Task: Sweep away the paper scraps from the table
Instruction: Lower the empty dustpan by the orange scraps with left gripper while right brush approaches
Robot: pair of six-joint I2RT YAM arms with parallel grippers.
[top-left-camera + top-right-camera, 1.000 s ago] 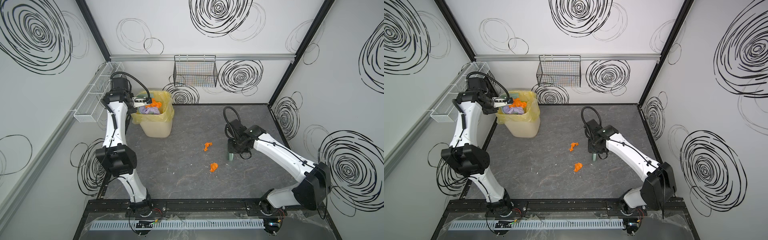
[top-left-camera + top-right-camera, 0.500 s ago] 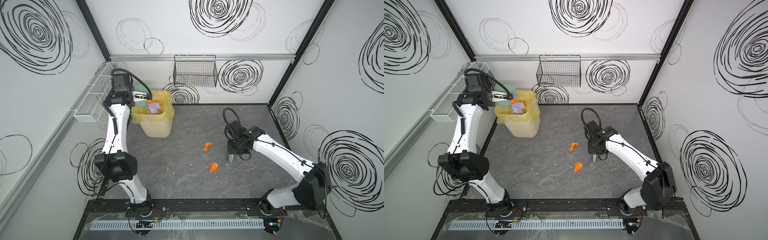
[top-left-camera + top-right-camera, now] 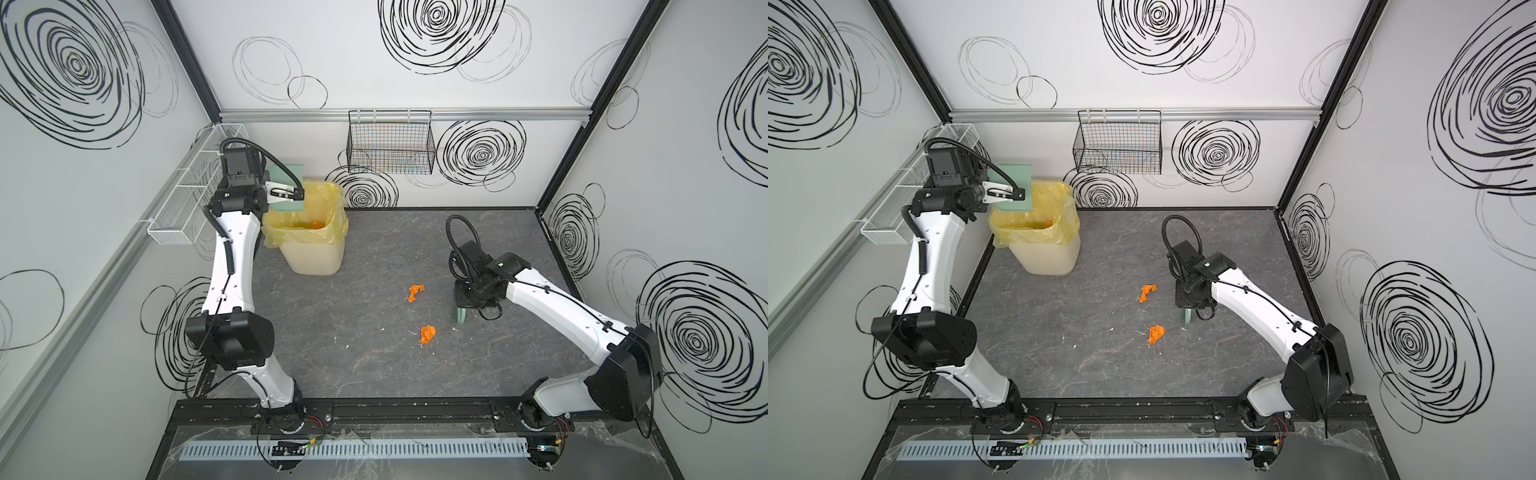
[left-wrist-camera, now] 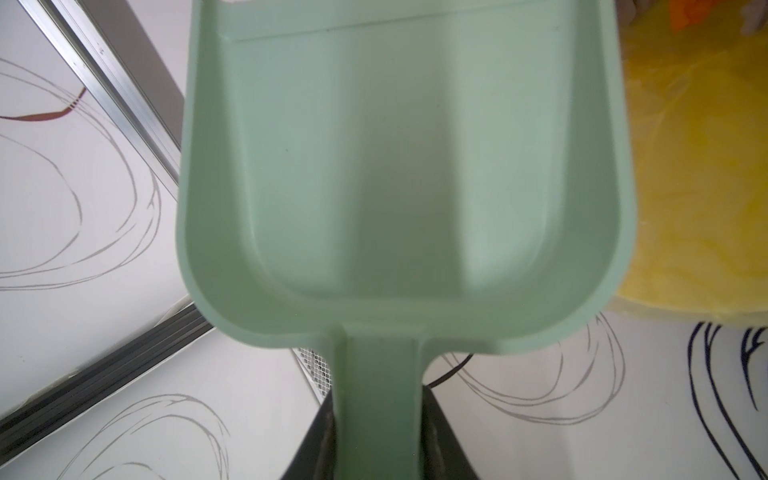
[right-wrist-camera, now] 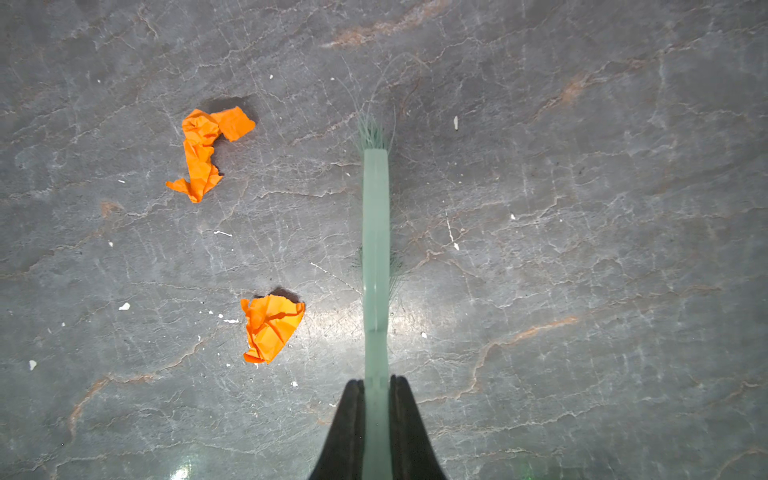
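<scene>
The table (image 3: 374, 365) is a dark grey slab with pale and rusty veins, dotted with white crumbs. Two paper scraps (image 5: 203, 153) lie on it, both bright orange and crumpled: one is long and twisted, the other squarish and folded.

The right gripper (image 5: 376, 395) has its black tapered jaws pressed tight on the thin handle of a pale green brush (image 5: 376, 232) (translucent plastic, with fine bristles splaying against the table). Both scraps lie apart from the brush on the same side of it. The squarish one is nearer the jaws and the long one is out by the brush tip.

The left gripper (image 4: 376, 415) clamps narrowly on the flat handle of a mint green dustpan (image 4: 407, 166). The pan is smooth and matte, with rounded corners and a raised rim. It is held up over a cream plastic bin (image 3: 311, 257) lined with a crinkled yellow bag (image 3: 332, 216).

Both top views place the bin at the table's far left corner, well apart from the two scraps, and show an orange piece (image 3: 316, 225) inside it. Only the right wrist view shows the bristles and crumbs up close, and only the left wrist view shows the pan's inside.
</scene>
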